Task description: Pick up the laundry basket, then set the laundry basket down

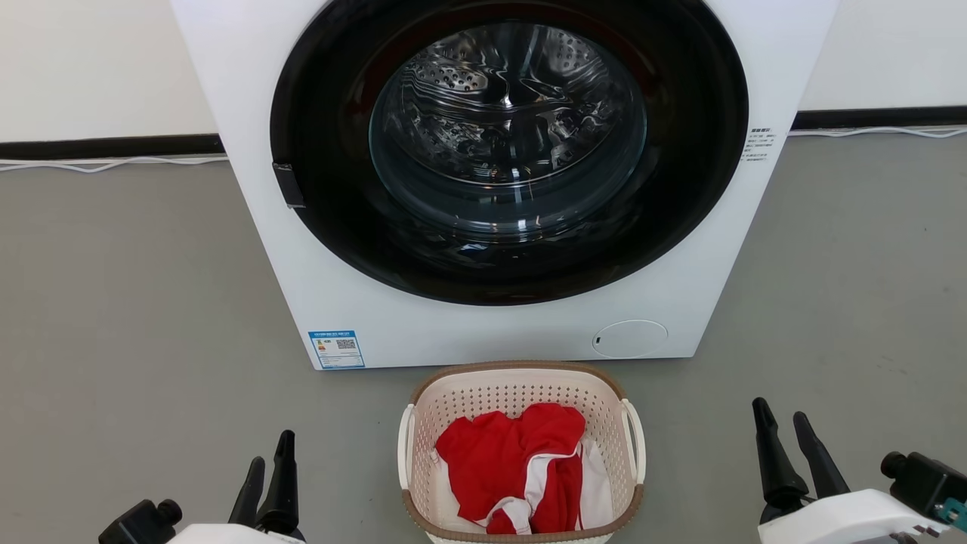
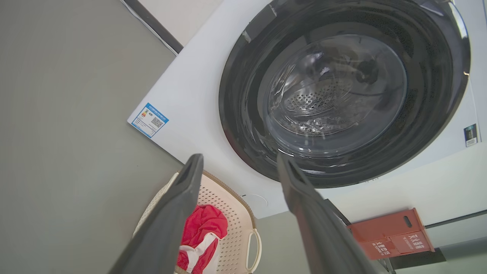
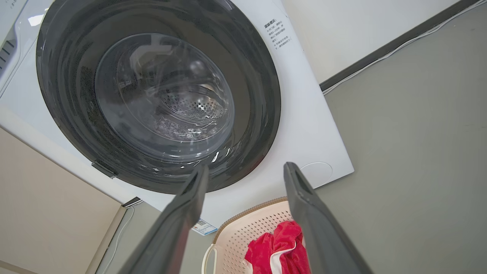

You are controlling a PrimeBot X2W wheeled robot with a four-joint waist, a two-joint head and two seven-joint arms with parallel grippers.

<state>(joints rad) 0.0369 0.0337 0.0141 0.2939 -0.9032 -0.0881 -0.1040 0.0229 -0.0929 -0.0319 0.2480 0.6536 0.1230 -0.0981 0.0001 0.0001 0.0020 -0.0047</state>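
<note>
Left claw and right claw stand wide and empty either side of the laundry basket, which sits on the floor just before the washing machine, likely poised for its handles.

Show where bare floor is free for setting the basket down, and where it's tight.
Bare grey floor lies between the left hand and the laundry basket, and between it and the right hand. Crowded: the strip between basket and washing machine.
</note>
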